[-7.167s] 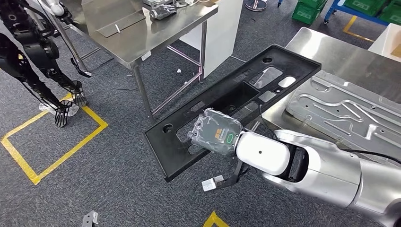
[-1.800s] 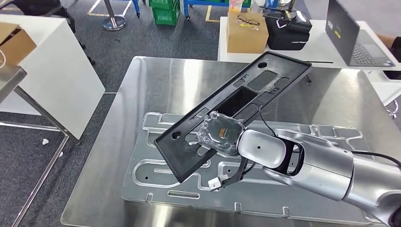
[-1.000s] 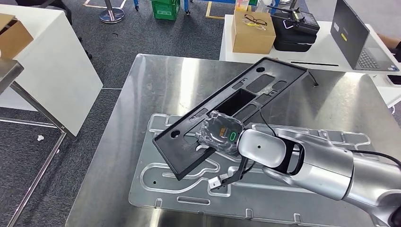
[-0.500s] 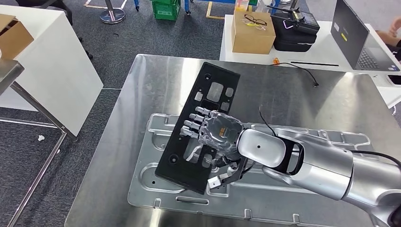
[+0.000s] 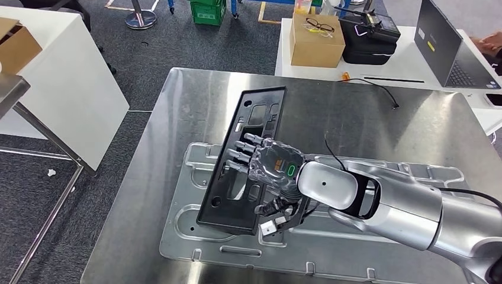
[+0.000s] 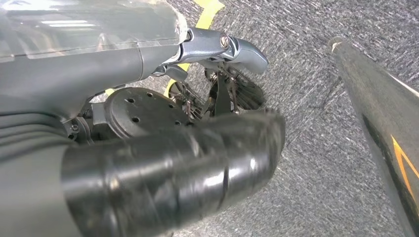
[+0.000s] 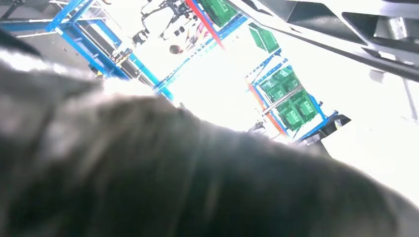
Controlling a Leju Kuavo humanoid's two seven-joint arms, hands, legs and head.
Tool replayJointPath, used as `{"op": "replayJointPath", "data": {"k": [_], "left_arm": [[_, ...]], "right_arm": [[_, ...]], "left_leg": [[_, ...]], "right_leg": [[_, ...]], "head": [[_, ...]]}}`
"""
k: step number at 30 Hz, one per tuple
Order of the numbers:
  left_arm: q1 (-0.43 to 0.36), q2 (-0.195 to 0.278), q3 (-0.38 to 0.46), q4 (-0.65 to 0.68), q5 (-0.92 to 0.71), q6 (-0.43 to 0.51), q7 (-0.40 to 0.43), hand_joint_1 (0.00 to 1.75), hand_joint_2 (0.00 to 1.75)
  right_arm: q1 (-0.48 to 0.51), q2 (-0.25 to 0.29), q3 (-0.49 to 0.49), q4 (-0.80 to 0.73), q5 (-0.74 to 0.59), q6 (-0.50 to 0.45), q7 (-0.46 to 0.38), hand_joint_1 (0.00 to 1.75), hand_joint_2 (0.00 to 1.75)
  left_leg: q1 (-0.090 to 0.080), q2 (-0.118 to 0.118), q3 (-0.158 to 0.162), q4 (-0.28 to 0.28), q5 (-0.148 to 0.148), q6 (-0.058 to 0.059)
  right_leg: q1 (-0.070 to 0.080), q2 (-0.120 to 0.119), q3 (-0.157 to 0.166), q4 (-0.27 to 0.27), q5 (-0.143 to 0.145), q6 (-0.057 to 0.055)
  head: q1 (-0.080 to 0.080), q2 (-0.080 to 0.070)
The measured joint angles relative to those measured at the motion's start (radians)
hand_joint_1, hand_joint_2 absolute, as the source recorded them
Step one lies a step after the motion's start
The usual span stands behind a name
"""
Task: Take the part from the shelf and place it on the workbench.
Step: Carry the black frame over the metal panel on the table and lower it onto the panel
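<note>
Head view: my right hand [image 5: 269, 168], wrapped in clear film with a green indicator on its back, hovers palm-down over the long black plastic panel with rectangular cut-outs [image 5: 243, 163], its fingers [image 5: 240, 155] spread apart and stretched over the panel's middle, gripping nothing; whether the fingertips touch the plastic I cannot tell. The silver forearm [image 5: 402, 210] enters from the lower right, with a thin black cable [image 5: 329, 155] looping near the wrist. The panel lies flat, its nearer end resting on the large stamped sheet-metal plate with raised channels [image 5: 367, 248], its farther end on the bare stainless-steel workbench [image 5: 189, 112] that carries both. Beyond the workbench stands a white table [image 5: 402, 65] bearing a brown cardboard box [image 5: 317, 40] with spectacles on top, a black case [image 5: 370, 44] and an open laptop [image 5: 447, 50]; a person's hand [image 5: 488, 42] shows at the laptop's edge. Left wrist view: my left hand [image 6: 148, 163] hangs over grey carpet [image 6: 321, 163]; I cannot tell whether its fingers are apart or together.
</note>
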Motion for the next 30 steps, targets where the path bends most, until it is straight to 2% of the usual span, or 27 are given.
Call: {"op": "replayJointPath", "data": {"k": [17, 21, 24, 26, 27, 29, 30], "left_arm": [[0.009, 0.000, 0.005, 0.002, -0.004, 0.000, -0.003, 0.00, 0.00], [0.009, 0.000, 0.007, 0.004, -0.005, -0.005, -0.003, 0.00, 0.00], [0.006, 0.000, 0.010, 0.011, -0.012, -0.013, -0.005, 0.00, 0.00], [0.005, -0.002, 0.011, 0.018, -0.015, -0.015, -0.006, 0.00, 0.00], [0.006, -0.003, 0.012, 0.021, -0.015, -0.016, -0.006, 0.00, 0.00], [0.005, -0.004, 0.014, 0.027, -0.016, -0.016, -0.007, 0.00, 0.00], [0.004, -0.004, 0.015, 0.029, -0.016, -0.017, -0.007, 0.00, 0.00]], "right_arm": [[0.001, -0.005, 0.000, 0.000, 0.000, 0.000, 0.000, 0.00, 0.00], [0.003, -0.007, 0.000, 0.000, 0.001, 0.000, 0.000, 0.00, 0.00], [0.003, -0.005, -0.002, 0.002, 0.001, 0.000, 0.000, 0.00, 0.00], [0.003, -0.003, -0.003, 0.003, 0.001, 0.000, 0.000, 0.00, 0.00], [0.007, -0.003, -0.002, 0.005, 0.001, 0.000, 0.000, 0.00, 0.00], [0.021, -0.004, -0.001, 0.009, 0.001, 0.001, 0.000, 0.00, 0.00], [0.028, -0.004, 0.000, 0.011, 0.001, 0.001, 0.000, 0.00, 0.00]], "left_leg": [[-0.001, 0.000, -0.002, -0.002, -0.002, -0.002], [-0.009, 0.000, -0.003, 0.004, -0.011, 0.007], [-0.007, 0.000, 0.004, -0.006, -0.014, 0.015], [0.000, 0.001, 0.019, -0.021, -0.015, 0.024], [0.002, 0.001, 0.027, -0.025, -0.017, 0.028], [0.002, -0.001, 0.037, -0.025, -0.024, 0.033], [0.002, -0.004, 0.041, -0.024, -0.029, 0.033]], "right_leg": [[-0.001, 0.000, -0.003, -0.001, 0.000, 0.000], [-0.009, 0.001, 0.000, -0.008, -0.004, 0.015], [-0.010, 0.001, 0.006, -0.009, -0.011, 0.026], [-0.010, 0.003, -0.010, 0.041, -0.046, 0.032], [-0.011, 0.004, -0.036, 0.098, -0.077, 0.035], [-0.015, 0.005, -0.109, 0.238, -0.132, 0.039], [-0.017, 0.005, -0.139, 0.282, -0.132, 0.038]], "head": [[0.000, 0.000], [-0.001, 0.000], [-0.001, 0.000], [-0.001, 0.000], [-0.001, 0.000], [-0.001, 0.000], [-0.002, 0.000]]}}
